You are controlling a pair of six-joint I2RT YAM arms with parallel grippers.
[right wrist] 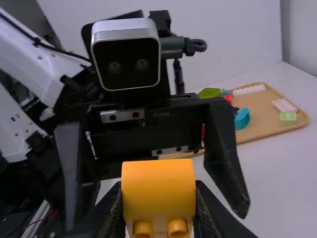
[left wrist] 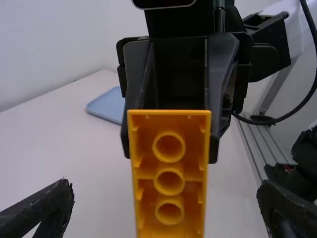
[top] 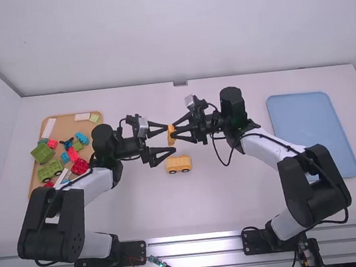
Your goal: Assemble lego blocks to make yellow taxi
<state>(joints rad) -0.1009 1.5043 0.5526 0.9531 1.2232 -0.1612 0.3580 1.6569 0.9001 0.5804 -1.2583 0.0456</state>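
Where my two arms meet above the white tabletop, I hold a yellow-orange plastic toy block in my right end effector. Its two black fingers press on the block from both sides, with no gap left. The block hangs in the air, long side up and down. Its hollow back, with three round tubes in a row, faces my left wrist camera. To my right wrist camera it shows a smooth, curved end and two round bumps.

My left end effector is wide open and has hold of nothing. Its black fingers are on the two sides of the block, and I see space between each one and the block.

Near the grippers, on the side closer to my arm bases, a boxy yellow toy car body sits on the tabletop.

Far to the left is a tan tray. It holds a big green block, a green toy car, a red block, a bright blue block, a long white strip and other small bits. Far to the right lies a flat light blue tray.
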